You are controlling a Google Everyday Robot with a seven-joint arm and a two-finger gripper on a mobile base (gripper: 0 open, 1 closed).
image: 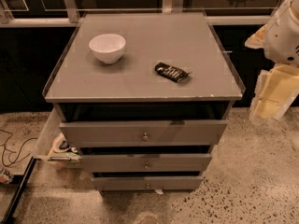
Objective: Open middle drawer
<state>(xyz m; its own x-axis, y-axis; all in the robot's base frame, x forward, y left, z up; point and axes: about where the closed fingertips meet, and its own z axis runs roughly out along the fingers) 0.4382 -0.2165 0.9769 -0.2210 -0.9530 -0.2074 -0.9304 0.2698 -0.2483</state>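
Observation:
The grey cabinet (140,78) has three drawers stacked under its top. The middle drawer (117,163) is the second front down, flat and grey, with a small round metal knob (146,165). A dark gap shows above its front. The top drawer (103,132) above it is taller and stands a little forward. The lowest drawer (121,183) is the smallest. My gripper (273,94), pale yellow under a white arm (285,27), hangs at the right edge of the view. It is to the right of the cabinet, above the height of its top, and touches nothing.
A white bowl (107,47) and a dark snack packet (172,72) lie on the cabinet top. A clear side tray (46,134) with tape rolls hangs at the cabinet's left. Cables (11,148) lie on the speckled floor at left. A dark window wall runs behind.

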